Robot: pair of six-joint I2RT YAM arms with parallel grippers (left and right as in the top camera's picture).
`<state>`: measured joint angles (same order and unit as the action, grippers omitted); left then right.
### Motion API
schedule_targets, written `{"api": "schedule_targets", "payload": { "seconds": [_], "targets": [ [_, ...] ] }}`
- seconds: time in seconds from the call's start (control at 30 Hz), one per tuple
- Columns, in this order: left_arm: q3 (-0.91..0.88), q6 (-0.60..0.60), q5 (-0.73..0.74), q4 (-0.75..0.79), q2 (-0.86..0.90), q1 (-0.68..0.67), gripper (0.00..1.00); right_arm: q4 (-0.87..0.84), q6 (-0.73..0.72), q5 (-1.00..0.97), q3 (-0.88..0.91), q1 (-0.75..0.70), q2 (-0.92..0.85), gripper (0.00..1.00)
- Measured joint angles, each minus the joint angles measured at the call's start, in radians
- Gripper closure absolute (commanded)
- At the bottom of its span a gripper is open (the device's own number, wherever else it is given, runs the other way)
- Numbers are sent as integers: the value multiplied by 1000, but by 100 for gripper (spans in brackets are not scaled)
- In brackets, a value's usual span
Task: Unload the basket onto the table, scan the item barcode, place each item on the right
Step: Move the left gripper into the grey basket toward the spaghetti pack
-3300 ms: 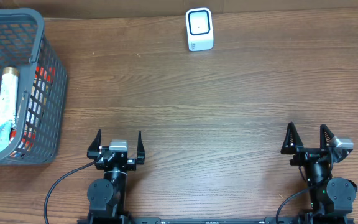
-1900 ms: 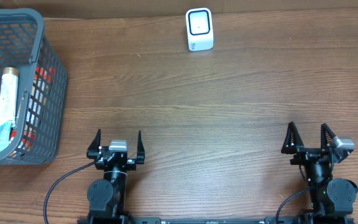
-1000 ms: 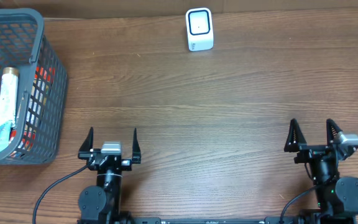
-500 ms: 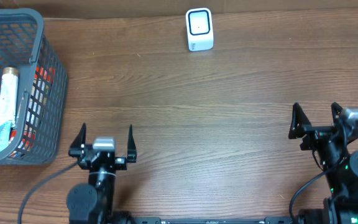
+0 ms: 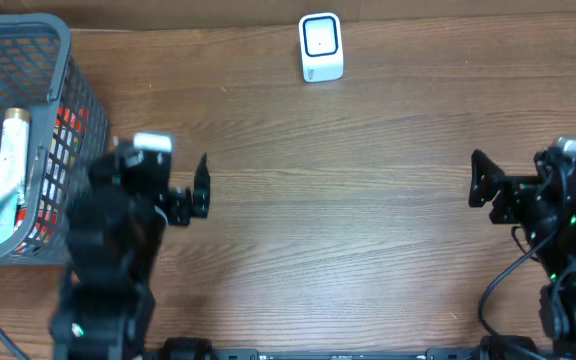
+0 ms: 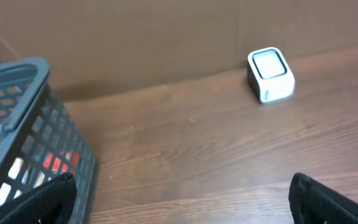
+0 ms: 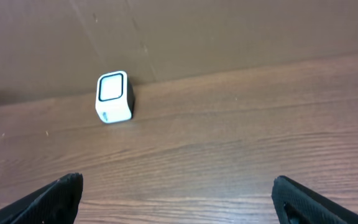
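Wood bench (image 5: 368, 200) runs open between one left-edge basket (image 5: 18, 22) and one far scanner (image 5: 321, 47); left fingers (image 5: 201, 185), right fingers (image 5: 481, 178) spread wide.

The surface (image 5: 368, 170) is brown with streaky wood grain. The basket (image 5: 67, 45) is grey open mesh, with a red item (image 5: 70, 124) showing inside. The scanner (image 5: 321, 47) is white with a black-framed window.

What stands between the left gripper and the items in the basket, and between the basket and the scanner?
The basket's mesh side wall stands between the open left gripper and the tube inside, so a reach would probably go over the rim. From basket to scanner, only bare table shows; nothing visible blocks it.
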<state>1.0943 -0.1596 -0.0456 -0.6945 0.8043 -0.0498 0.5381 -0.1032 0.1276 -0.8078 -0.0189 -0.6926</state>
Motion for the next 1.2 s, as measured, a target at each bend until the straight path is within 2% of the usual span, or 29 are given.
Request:
{"api": "schedule_targets", "payload": {
  "seconds": [0.2, 0.33, 0.47, 0.6, 0.73, 0.9, 1.2],
  "targets": [
    [437, 0, 68, -331, 302, 0, 0, 239, 28, 47, -250, 0, -171, 0],
    [681, 0, 145, -490, 465, 0, 0, 381, 37, 92, -423, 0, -322, 0],
    [748, 4, 188, -492, 528, 0, 0, 414, 40, 154, -515, 0, -430, 0],
    [748, 5, 210, -475, 563, 0, 0, 431, 40, 228, -519, 0, -477, 0],
    [750, 52, 133, -408, 598, 20, 1, 450, 43, 278, -519, 0, -489, 0],
    [807, 109, 56, -336, 634, 215, 1, 466, 45, 299, -519, 0, -489, 0],
    [850, 164, 93, -299, 667, 691, 0, 508, 45, 311, -519, 0, -489, 0]
  ]
}}
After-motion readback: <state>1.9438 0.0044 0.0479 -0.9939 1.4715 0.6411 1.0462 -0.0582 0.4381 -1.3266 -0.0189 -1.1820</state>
